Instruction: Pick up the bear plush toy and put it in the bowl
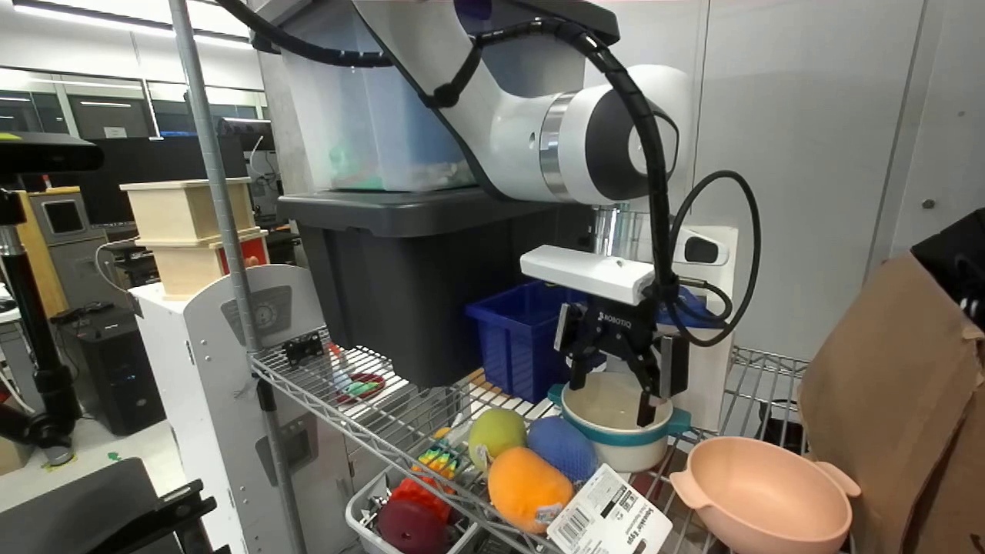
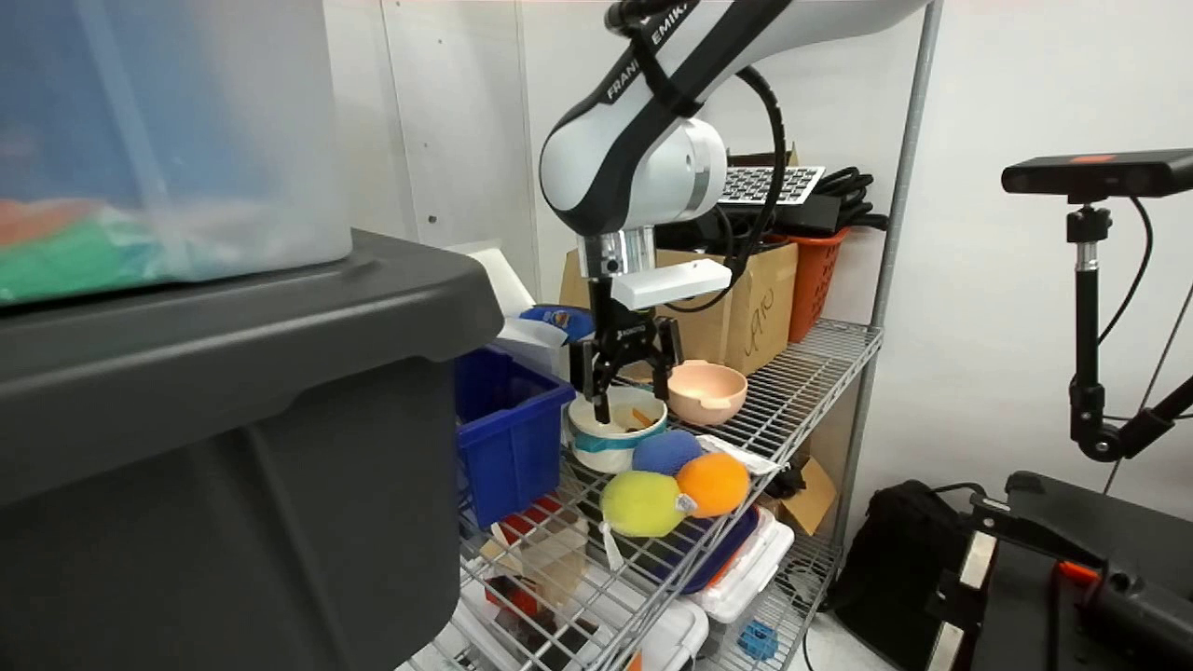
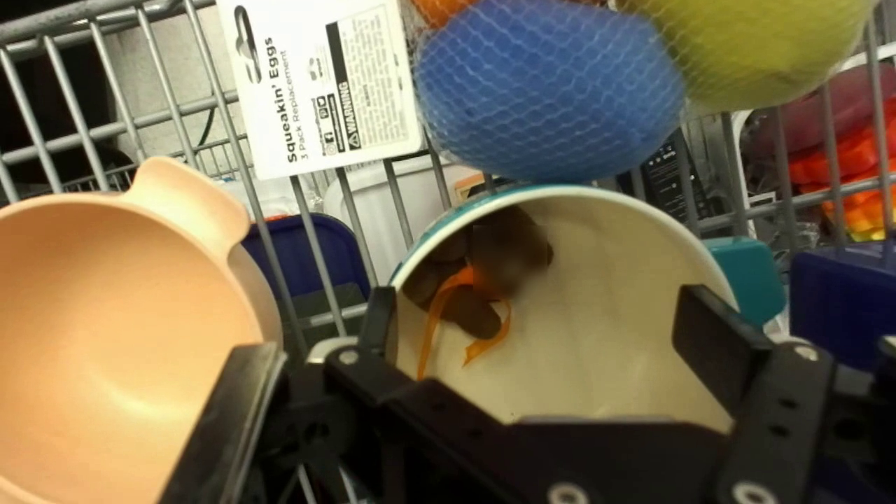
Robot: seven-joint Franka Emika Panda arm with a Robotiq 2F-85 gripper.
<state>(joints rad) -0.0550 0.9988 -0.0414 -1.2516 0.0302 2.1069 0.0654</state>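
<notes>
The bear plush toy (image 3: 509, 255), brown with an orange ribbon, lies inside the cream-white pot (image 3: 616, 280) with the teal band, against its wall at the upper left of the wrist view. In an exterior view only a bit of its ribbon (image 2: 641, 417) shows inside the pot. My gripper (image 3: 542, 315) is open and empty, pointing down with its fingers over the pot's opening; it shows so in both exterior views (image 1: 612, 396) (image 2: 632, 399). The toy is nearer the left finger in the wrist view, apart from it. The salmon-pink bowl (image 1: 769, 492) stands beside the pot and holds nothing visible (image 3: 105, 315).
Blue (image 1: 562, 448), orange (image 1: 529, 488) and yellow-green (image 1: 496, 435) egg toys in netting, with a white card (image 1: 612, 515), lie against the pot on the wire shelf. A blue bin (image 1: 512, 346) and a dark tote (image 1: 408, 292) stand beside; a cardboard box (image 2: 746, 317) stands behind the bowl.
</notes>
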